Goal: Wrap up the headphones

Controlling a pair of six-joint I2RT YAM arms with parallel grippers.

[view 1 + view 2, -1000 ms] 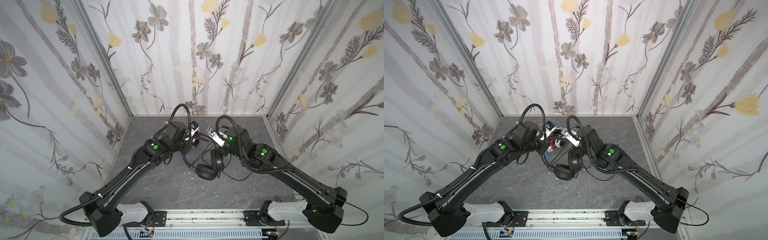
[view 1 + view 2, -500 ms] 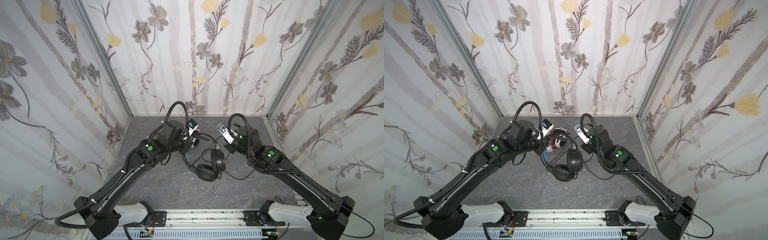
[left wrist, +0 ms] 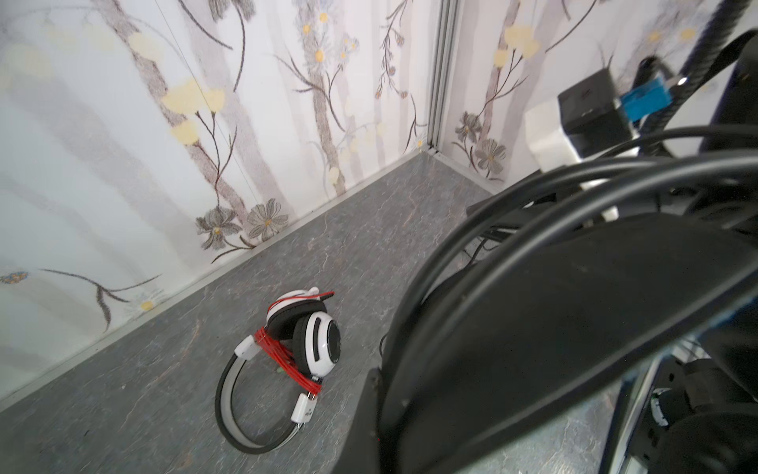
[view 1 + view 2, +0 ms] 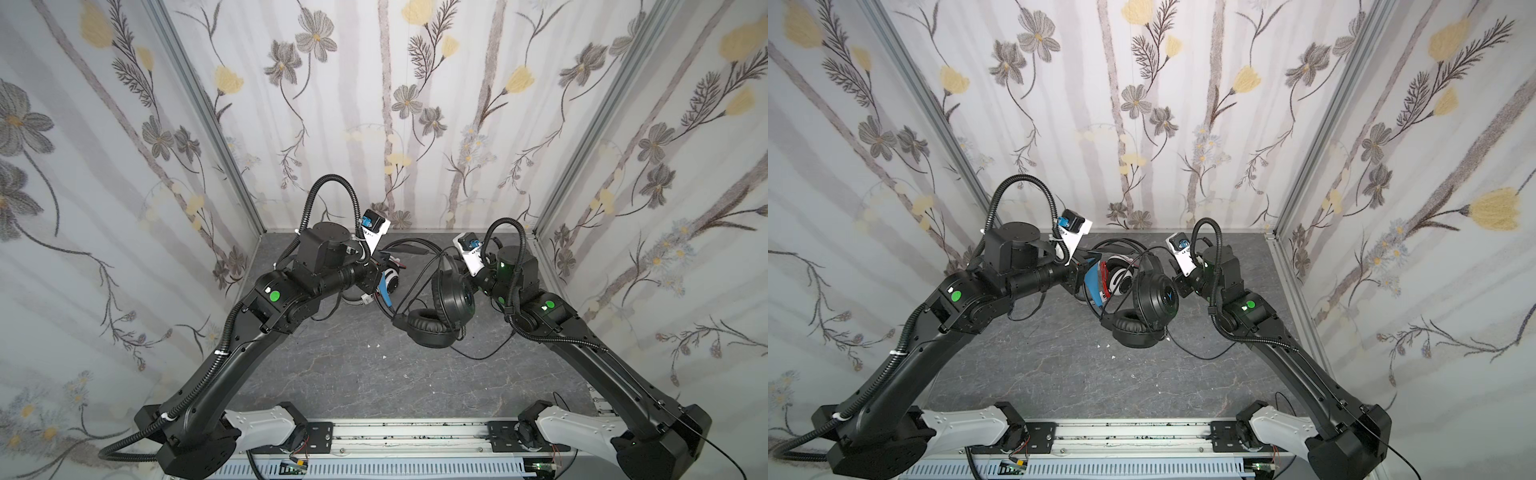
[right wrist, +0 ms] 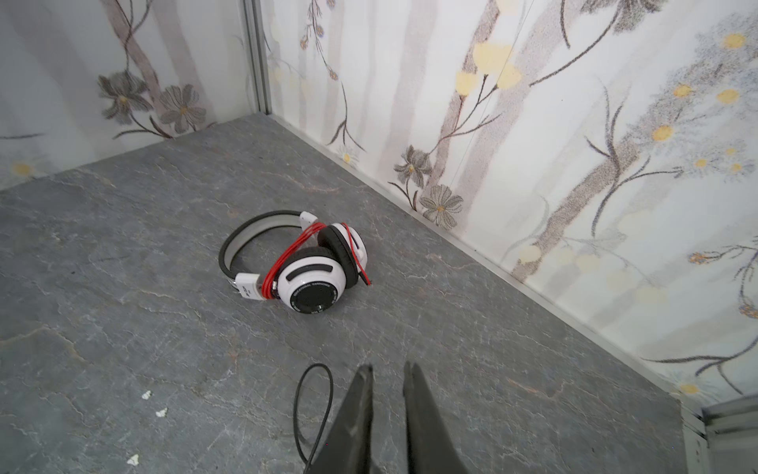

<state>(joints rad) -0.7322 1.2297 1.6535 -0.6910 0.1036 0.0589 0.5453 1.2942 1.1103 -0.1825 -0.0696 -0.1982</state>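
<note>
while clamped shut on the band (image 3: 574, 312) of the black headset (image 4: 1156, 299), holds it up with the left end effector (image 4: 1094, 286), dangling between both arms. got the right end effector (image 5: 387, 377) cracked open and empty, with the loose black cord (image 5: 295, 406) looping on the bench (image 5: 123, 328) just beside its tips (image 5: 365, 375), running roughly along their line. probably the right arm's grab. can spot the white headset (image 5: 311, 271) farther ahead, red cord (image 5: 287, 256) wound on.

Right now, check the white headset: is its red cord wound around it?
Yes, the right wrist view shows the red cord looped repeatedly around the white headset beside its ear cups.
</note>
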